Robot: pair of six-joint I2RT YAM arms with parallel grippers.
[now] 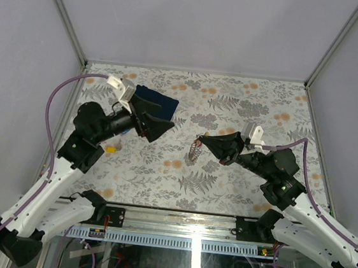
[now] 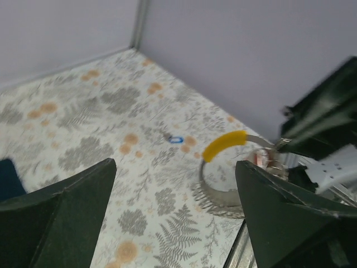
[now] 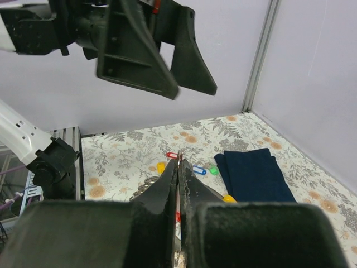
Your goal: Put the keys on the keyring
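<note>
My right gripper [image 1: 201, 141] is shut on the keyring [image 2: 222, 192], a thin grey loop that it holds above the middle of the table. In the right wrist view the closed pads [image 3: 167, 187] pinch the wire edge-on. A yellow tag [image 2: 223, 145] sits on the loop and a coiled band hangs under it. My left gripper [image 1: 156, 121] hovers to the left of the loop, open and empty, and faces it [image 2: 175, 209]. Loose keys lie on the table: red [image 3: 173, 154], yellow [image 3: 161, 167], blue [image 3: 199, 170] and green [image 3: 213, 171].
A dark blue folded cloth [image 1: 157, 100] lies at the back left, just behind the left gripper. One yellow-tagged key [image 1: 110, 147] rests beside the left arm. A small blue bit [image 2: 176, 139] lies on the patterned table. Grey walls close in three sides.
</note>
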